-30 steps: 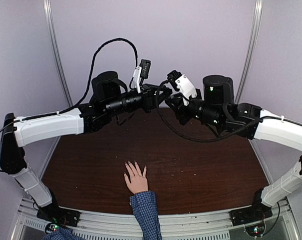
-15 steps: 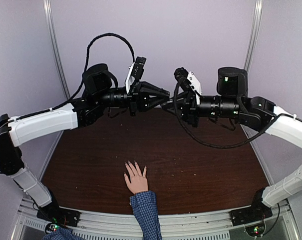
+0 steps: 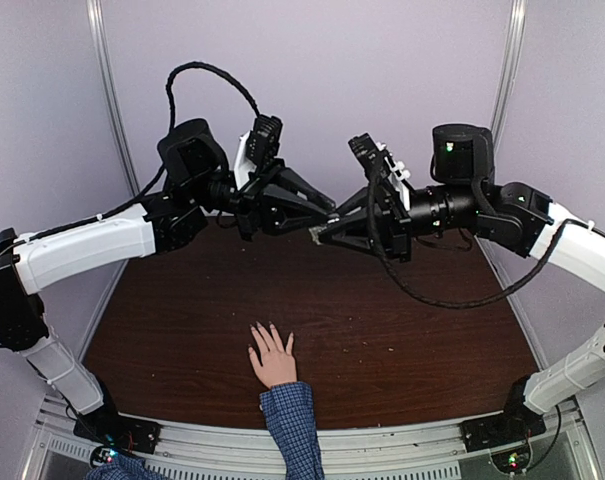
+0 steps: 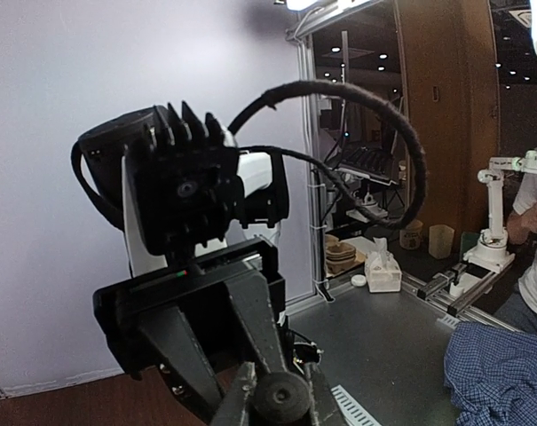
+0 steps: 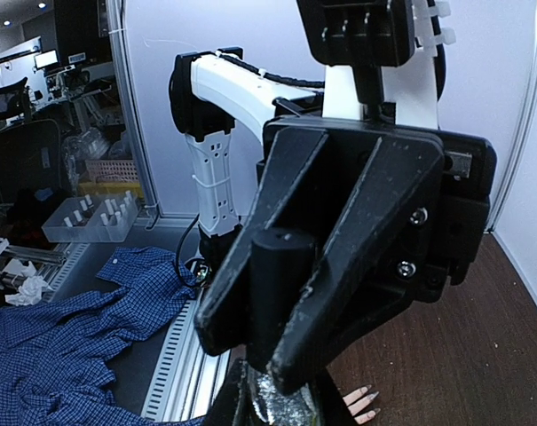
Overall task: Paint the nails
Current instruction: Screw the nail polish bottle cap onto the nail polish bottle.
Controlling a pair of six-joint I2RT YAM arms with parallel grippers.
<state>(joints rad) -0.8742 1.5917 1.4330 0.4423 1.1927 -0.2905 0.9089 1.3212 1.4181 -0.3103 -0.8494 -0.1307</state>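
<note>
Lengthwise, nails (image 3: 270,328) point toward the far wall (image 3: 382,80); left hand (image 3: 332,213) clenches the cap (image 5: 272,275), right hand (image 3: 317,236) the bottle (image 5: 268,404)

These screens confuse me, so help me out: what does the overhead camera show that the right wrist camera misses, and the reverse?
Only overhead: the person's whole hand, spread flat, and the right gripper facing the left gripper tip to tip. Only right wrist: the black cap clamped in the left gripper, the silvery bottle beneath it, and the cluttered room behind. Both: the left gripper, the brown table and some fingertips.
</note>
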